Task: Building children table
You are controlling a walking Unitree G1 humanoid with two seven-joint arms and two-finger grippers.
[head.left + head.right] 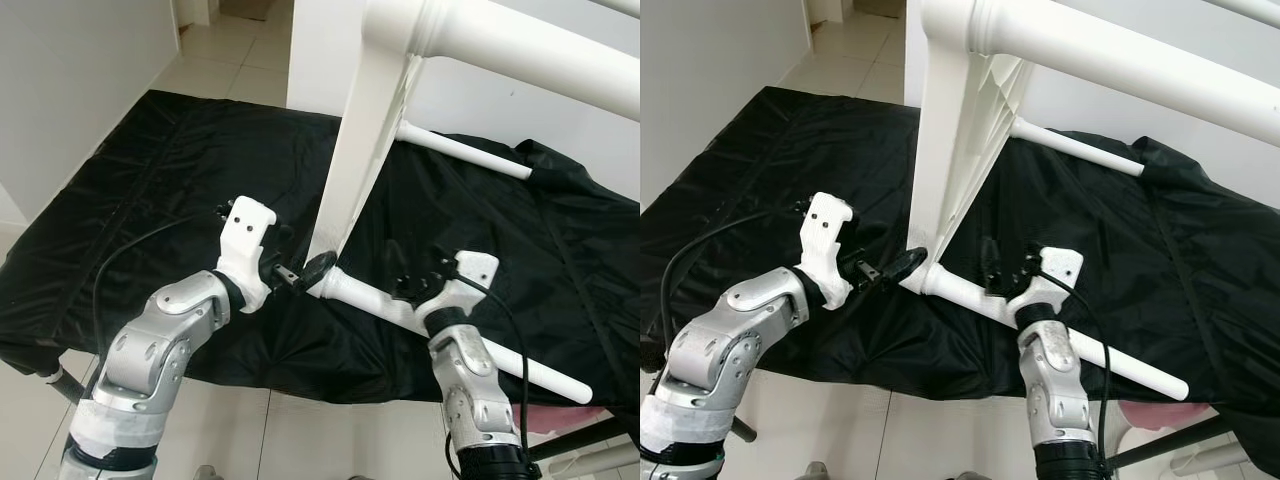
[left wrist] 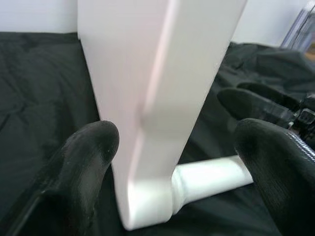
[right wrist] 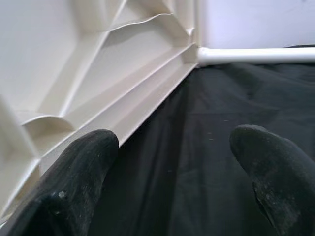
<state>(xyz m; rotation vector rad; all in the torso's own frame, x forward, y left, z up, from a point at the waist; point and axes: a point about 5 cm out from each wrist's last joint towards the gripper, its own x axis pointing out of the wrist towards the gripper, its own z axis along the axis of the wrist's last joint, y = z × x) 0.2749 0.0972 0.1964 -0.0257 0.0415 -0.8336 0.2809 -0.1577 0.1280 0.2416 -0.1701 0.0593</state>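
Two silver-grey metal arms with rounded jointed casings. White plastic bracket with small dark screw holes on the left gripper [image 1: 300, 273]; similar white mount on the right gripper [image 1: 415, 285]. Thin black cables looping along both. Long, rounded, matte black fingers [image 2: 88, 147].

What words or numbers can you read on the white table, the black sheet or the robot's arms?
None: there are no words, numbers or labels to read.
White plastic table top standing on its edge: plain.
White round table legs: plain.
Black crinkly sheet: plain.
Left gripper and right gripper, both black-fingered on white mounts: no marks readable.
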